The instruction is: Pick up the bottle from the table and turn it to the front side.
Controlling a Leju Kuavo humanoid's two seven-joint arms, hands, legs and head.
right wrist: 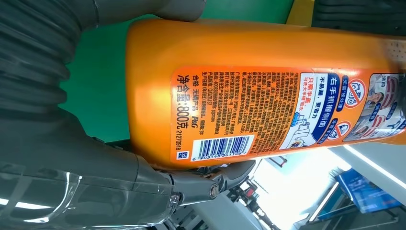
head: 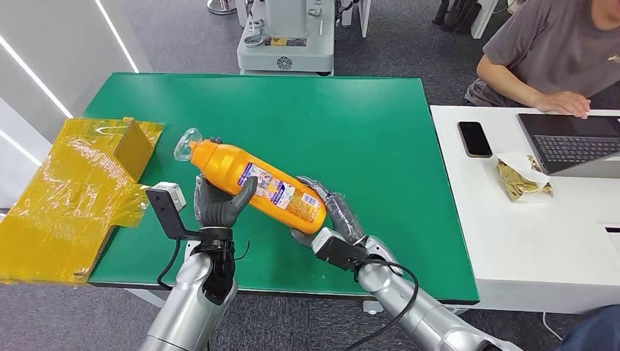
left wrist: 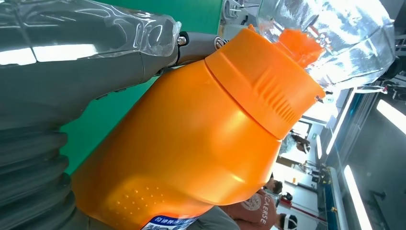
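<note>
**Colours on and around the green table**

The glossy orange plastic bottle point(head: 257, 186) has a ribbed orange cap point(left wrist: 266, 81) under a clear plastic cover point(head: 186, 143). Its label point(right wrist: 282, 112) is orange with blue, white and red parts, small black text and a white barcode patch with black bars. The flat table top point(head: 351, 131) is plain green. The crinkled plastic-wrapped box point(head: 73, 197) is yellow. The side desk point(head: 512, 241) is white; on it lie a black phone point(head: 475, 138), a dark grey laptop point(head: 574, 140) and a gold foil packet point(head: 523, 180). The seated person's shirt point(head: 545, 44) is grey-brown. The carpet floor point(head: 431, 36) is dark grey.
</note>
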